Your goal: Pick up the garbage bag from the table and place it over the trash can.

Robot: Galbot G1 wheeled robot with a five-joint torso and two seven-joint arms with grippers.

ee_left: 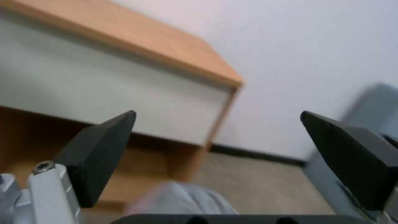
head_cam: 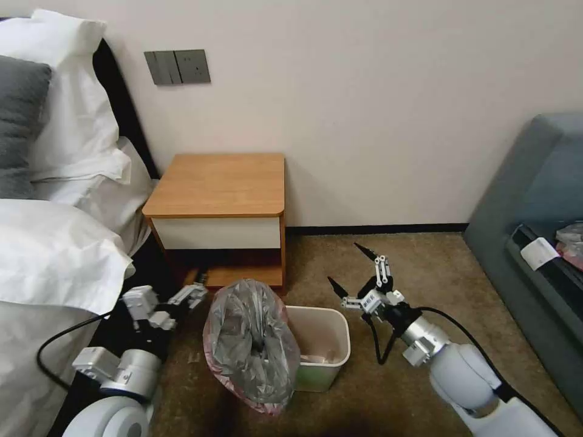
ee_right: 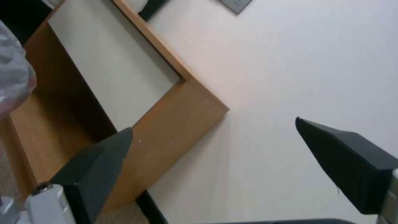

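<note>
**Bag half on the bin, both grippers standing off**

The garbage bag [head_cam: 252, 343] is sitting on the floor against the trash can [head_cam: 325, 349], draped over its left end and bulging up in a tall, crumpled mound — the right part of the rim is showing bare. The wooden surface [head_cam: 221, 182] behind is carrying nothing. The left gripper [head_cam: 182, 300] is hovering just left of the bag, fingers spread and holding nothing. The right gripper [head_cam: 352, 267] is hanging to the right of the bin, also released. The bag is lying between the two arms, nearer the left one — its uncovered side, I judge, is facing the right.
</note>
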